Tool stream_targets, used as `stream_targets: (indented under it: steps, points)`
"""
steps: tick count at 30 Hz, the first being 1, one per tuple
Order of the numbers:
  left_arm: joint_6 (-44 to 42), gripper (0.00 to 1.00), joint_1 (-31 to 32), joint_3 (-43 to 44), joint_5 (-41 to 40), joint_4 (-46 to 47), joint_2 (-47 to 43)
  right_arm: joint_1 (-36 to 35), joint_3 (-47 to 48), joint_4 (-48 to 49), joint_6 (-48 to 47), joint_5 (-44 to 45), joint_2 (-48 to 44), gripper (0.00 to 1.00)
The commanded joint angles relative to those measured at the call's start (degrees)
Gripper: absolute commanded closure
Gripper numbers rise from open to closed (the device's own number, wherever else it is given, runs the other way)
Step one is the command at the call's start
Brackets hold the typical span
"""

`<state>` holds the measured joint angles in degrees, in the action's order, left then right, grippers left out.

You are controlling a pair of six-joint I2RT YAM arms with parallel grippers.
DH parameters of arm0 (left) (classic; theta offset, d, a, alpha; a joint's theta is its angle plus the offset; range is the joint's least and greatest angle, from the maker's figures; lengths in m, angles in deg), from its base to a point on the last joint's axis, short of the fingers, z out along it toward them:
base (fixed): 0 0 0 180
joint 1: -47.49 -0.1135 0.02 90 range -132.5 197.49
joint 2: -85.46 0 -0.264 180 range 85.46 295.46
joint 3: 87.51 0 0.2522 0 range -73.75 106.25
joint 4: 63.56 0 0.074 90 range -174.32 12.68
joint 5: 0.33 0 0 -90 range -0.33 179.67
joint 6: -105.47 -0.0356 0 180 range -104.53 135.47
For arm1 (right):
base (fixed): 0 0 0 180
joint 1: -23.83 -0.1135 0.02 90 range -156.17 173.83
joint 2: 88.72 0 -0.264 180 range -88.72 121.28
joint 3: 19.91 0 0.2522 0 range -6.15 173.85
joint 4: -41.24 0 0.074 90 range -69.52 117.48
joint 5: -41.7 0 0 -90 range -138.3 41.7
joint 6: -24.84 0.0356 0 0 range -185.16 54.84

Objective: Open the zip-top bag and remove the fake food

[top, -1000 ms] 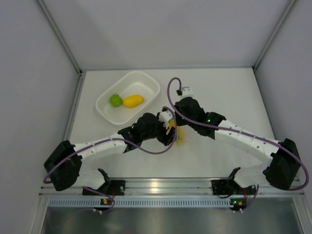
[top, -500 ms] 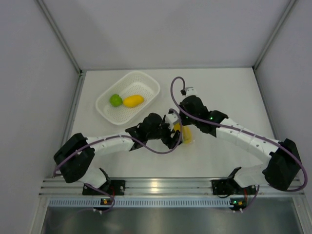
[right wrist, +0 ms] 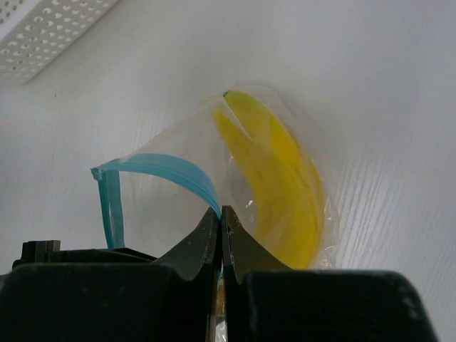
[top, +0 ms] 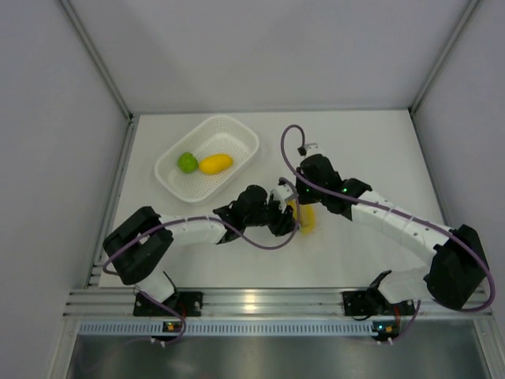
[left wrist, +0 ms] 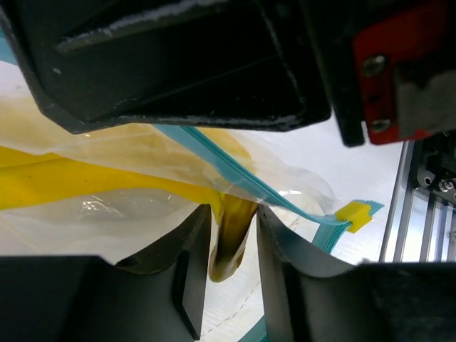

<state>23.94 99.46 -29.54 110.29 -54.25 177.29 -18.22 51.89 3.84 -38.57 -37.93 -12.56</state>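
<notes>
Fixed camera overhead looking down on whole white table (top: pixel 379 150), both wrist cameras low and very close, all three sharing clear crinkly blue-zipped bag (right wrist: pixel 171 210), yellow plastic banana (right wrist: pixel 281 178).

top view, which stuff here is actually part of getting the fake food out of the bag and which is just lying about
In the job: zip-top bag, pinched by right gripper; banana inside, gripped by left gripper; green fruit, yellow-orange fruit, already out.
Just lying about: white basket holding those two.
</notes>
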Motion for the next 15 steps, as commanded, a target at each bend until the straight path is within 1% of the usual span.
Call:
stream_targets:
  steps: [1, 2, 3, 4, 6, 11, 13, 15]
  points:
    - [0.9, 0.66, 1.6, 1.2, 2.5, -1.2, 3.5, -1.6, 1.5, 9.8, 1.2, -8.1, -1.0, 1.00]
    - [1.1, 0.71, 1.6, 1.3, 2.5, -1.2, 3.6, -1.6, 1.4, 9.8, 1.0, -8.1, -1.1, 1.00]
    - [1.3, 0.87, 1.6, 1.4, 2.6, -1.2, 3.4, -1.5, 1.2, 9.4, 0.8, -7.7, -1.2, 1.00]
    - [1.8, 0.92, 1.6, 1.3, 2.3, -1.2, 2.6, -1.3, 1.2, 9.1, 0.6, -7.2, -1.2, 1.00]
    - [2.2, 1.00, 1.6, 0.9, 1.0, -1.2, 0.0, -1.2, 1.2, 7.8, -0.9, -6.2, -1.3, 1.00]
    - [3.3, 1.00, 1.6, -0.5, -5.2, -1.3, -6.1, -1.3, 1.0, 6.2, -3.6, -5.7, -2.3, 1.00]
    - [4.5, 1.00, 1.6, -0.4, -9.6, -1.5, -8.5, -1.5, 1.3, 5.0, -4.1, -6.1, -2.3, 1.00]
    - [5.5, 1.00, 1.6, 0.4, -13.0, -3.0, -10.1, -2.2, 1.2, 4.5, -5.0, -4.6, -2.4, 1.00]
